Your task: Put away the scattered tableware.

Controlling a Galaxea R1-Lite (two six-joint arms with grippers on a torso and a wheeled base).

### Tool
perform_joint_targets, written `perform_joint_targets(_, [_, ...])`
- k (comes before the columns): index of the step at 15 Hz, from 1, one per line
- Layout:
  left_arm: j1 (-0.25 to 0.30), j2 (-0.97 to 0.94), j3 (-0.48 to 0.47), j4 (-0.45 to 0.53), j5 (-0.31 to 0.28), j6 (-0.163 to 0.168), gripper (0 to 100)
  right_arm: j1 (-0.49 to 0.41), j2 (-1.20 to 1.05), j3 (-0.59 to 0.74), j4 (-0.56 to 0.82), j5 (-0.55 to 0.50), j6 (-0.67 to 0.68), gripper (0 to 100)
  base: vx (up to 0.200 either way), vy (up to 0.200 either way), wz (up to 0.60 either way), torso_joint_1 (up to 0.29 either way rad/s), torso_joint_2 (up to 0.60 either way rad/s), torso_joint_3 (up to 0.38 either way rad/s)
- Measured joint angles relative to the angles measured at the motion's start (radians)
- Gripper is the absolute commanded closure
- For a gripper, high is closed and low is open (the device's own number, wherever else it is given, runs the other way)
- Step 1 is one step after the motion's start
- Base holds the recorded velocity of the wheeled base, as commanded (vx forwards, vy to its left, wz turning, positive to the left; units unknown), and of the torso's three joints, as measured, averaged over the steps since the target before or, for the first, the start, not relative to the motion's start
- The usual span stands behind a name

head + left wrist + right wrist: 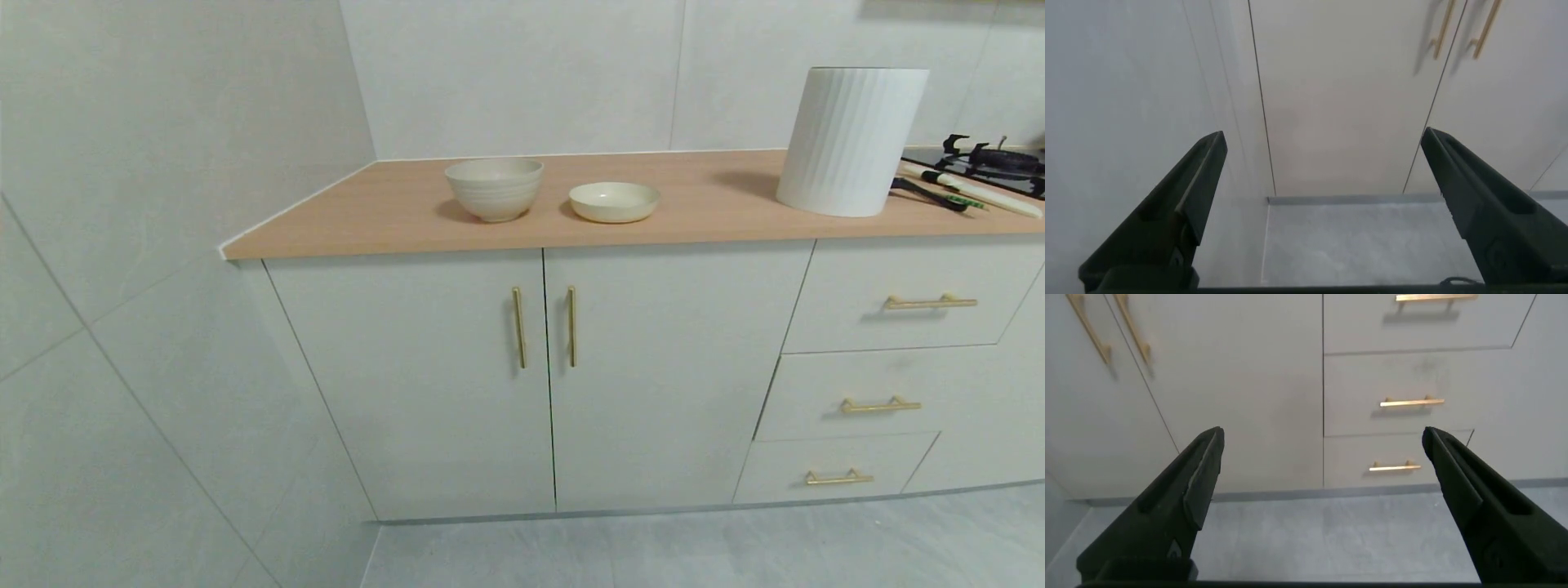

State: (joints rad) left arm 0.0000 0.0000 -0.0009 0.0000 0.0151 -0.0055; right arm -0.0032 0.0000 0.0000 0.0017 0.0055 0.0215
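In the head view, the bowl and the shallow dish stand near each other, not touching, on the counter, above the two closed doors. A tall white canister stands well apart from them toward the right, and just beside it lie some long utensils, which may also belong to the tableware. The drawers under that side are all closed. In the left wrist view, the left gripper hangs low in front of the doors, above the floor; its fingers are spread wide and there is nothing between them. In the right wrist view, the right gripper is also wide open and holds nothing; it is low before the drawers. I judge that the task is at its very beginning: no piece is picked up, no door or drawer is opened, and both arms are far below the counter. What is left is everything: to take the bowl and the dish, probably the utensils too, and to bring them to a storage place, perhaps the cabinet or the canister; I cannot tell which one.
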Motion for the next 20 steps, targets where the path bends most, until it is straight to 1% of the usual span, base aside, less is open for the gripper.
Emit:
perform_joint_targets(2, [0.0, 0.0, 0.0, 0.0, 0.0, 0.0, 0, 0.0, 0.0, 0.0, 0.0, 0.0, 0.0, 0, 0.0, 0.0, 0.0, -0.061, 0.36, 0.278])
perform_joint_targets(5, [0.0, 0.0, 0.0, 0.0, 0.0, 0.0, 0, 0.0, 0.0, 0.0, 0.0, 0.0, 0.0, 0, 0.0, 0.0, 0.0, -0.027, 0.1, 0.071])
perform_joint_targets(9, [0.0, 0.0, -0.001, 0.0, 0.0, 0.0, 0, 0.0, 0.0, 0.0, 0.0, 0.0, 0.0, 0, 0.0, 0.0, 0.0, 0.0, 0.0, 0.0])
perform_joint_targets(11, [0.0, 0.0, -0.001, 0.0, 0.0, 0.0, 0, 0.0, 0.0, 0.0, 0.0, 0.0, 0.0, 0, 0.0, 0.0, 0.6, 0.0, 0.0, 0.007])
perform_joint_targets(20, [0.0, 0.0, 0.0, 0.0, 0.0, 0.0, 0, 0.0, 0.0, 0.0, 0.0, 0.0, 0.0, 0, 0.0, 0.0, 0.0, 0.0, 0.0, 0.0])
